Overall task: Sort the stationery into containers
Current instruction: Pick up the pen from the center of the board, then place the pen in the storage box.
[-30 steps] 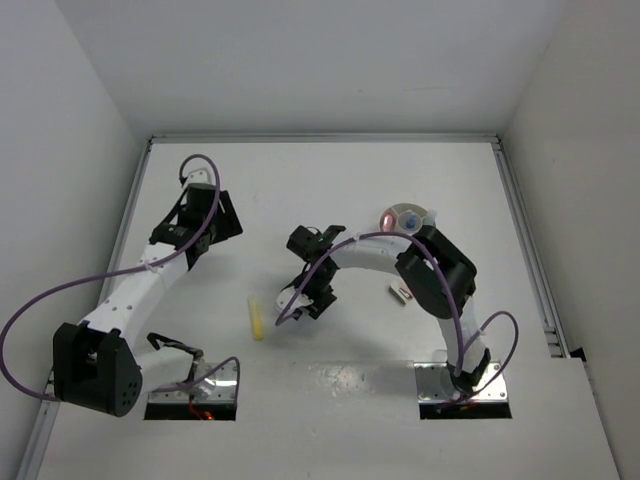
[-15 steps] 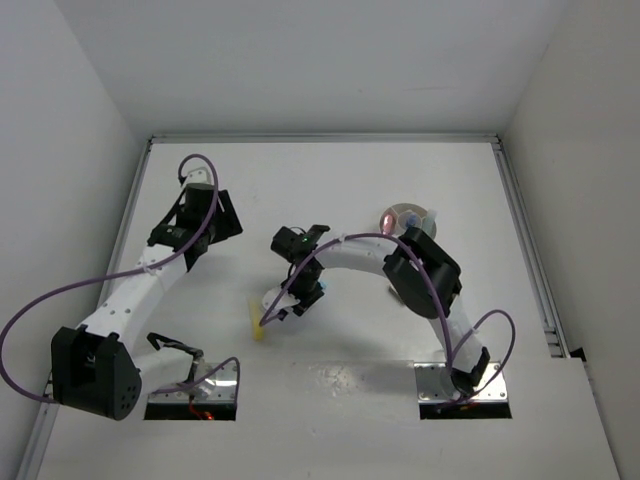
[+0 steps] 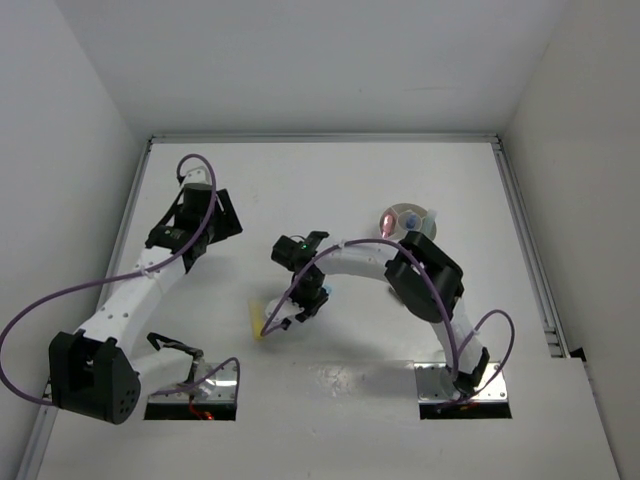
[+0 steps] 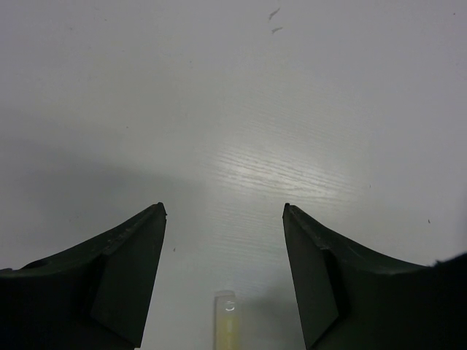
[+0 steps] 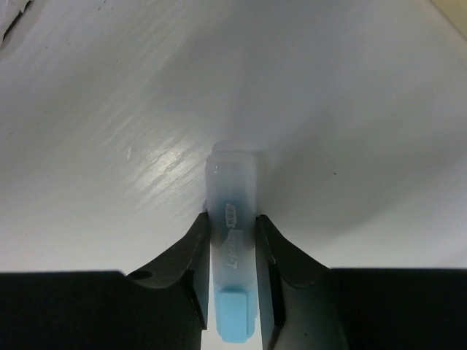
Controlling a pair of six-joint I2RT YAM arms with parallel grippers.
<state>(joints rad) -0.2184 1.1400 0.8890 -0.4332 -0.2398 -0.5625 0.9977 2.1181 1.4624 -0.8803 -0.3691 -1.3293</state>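
Translucent pale-blue stick point(image 5: 232, 219), yellow stick point(image 3: 258, 320) near it, round white divided dish point(image 3: 385, 217) well apart.

The table point(image 3: 330, 180) is white with a faint wood-grain sheen; the arms point(image 3: 130, 295) are white with black joints and carry purple cables point(image 3: 50, 293). The yellow stick point(image 3: 256, 315) is pale; the blue stick point(image 5: 232, 219) is pale too, with a frosted cap, dark lettering and a brighter blue end, and the fingers point(image 5: 182, 262) are black. The dish point(image 3: 409, 206) is white, with pink and blue showing inside.
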